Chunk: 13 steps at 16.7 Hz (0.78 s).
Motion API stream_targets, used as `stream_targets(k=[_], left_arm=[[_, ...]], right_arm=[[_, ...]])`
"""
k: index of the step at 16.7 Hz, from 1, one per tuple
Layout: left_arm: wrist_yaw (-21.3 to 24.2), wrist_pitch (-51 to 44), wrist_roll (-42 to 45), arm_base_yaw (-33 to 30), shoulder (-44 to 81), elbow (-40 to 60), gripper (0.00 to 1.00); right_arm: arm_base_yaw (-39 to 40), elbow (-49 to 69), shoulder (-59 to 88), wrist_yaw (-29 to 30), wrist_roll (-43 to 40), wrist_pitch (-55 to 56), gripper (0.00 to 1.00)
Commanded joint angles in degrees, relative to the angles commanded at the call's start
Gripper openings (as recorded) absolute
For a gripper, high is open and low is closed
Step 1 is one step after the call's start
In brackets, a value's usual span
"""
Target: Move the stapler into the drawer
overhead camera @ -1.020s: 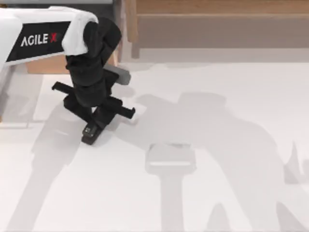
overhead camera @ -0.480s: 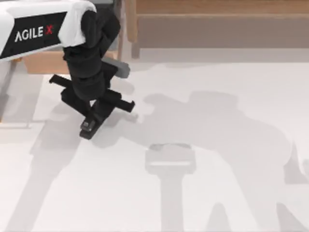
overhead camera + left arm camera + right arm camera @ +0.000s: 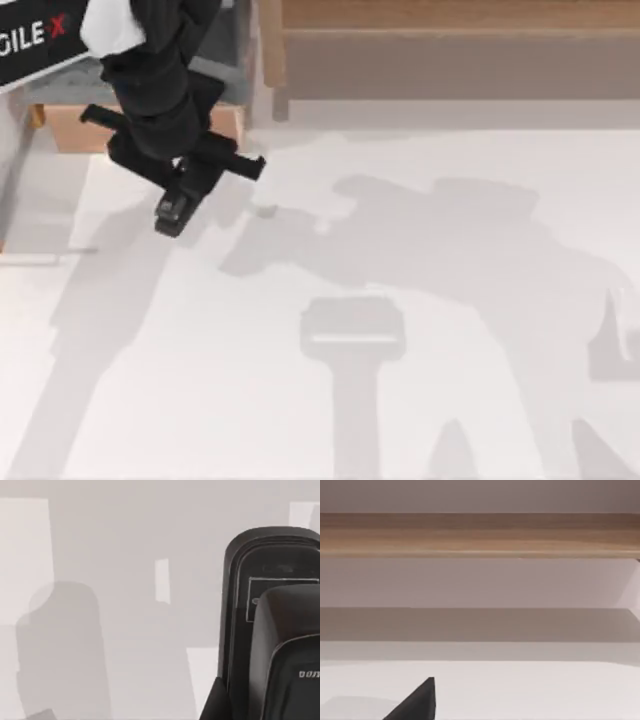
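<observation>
Left gripper [image 3: 180, 195] hangs at the table's far left, clenched on the stapler [image 3: 171, 212] — a small black thing whose tip juts out below the fingers toward the near side; from the left wrist view the stapler [image 3: 272, 625] shows close up, dark and rounded, above the pale table [image 3: 420, 300]; the drawer [image 3: 225, 110] sits just behind the gripper, its tan front and grey inside partly hidden by the arm; a long wooden shelf [image 3: 450, 40] runs along the back — the right arm is parked, facing that shelf [image 3: 480, 535].

Glossy black stapler [image 3: 272, 630], wooden drawer [image 3: 85, 128]
</observation>
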Motion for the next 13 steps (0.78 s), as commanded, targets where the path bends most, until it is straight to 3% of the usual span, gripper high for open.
stream_targets(k=[7,13], left_arm=[[-4.6,-0.4,6.6,12.2,-8.5,12.8,0.00],[-7.1,-4.3,12.9,28.4,1.2,21.9,0.00]], right_arm=[[0.0,0.0,0.0,0.0,0.0,0.0,1.00],[0.0,0.0,0.0,0.0,0.0,0.0,1.00]])
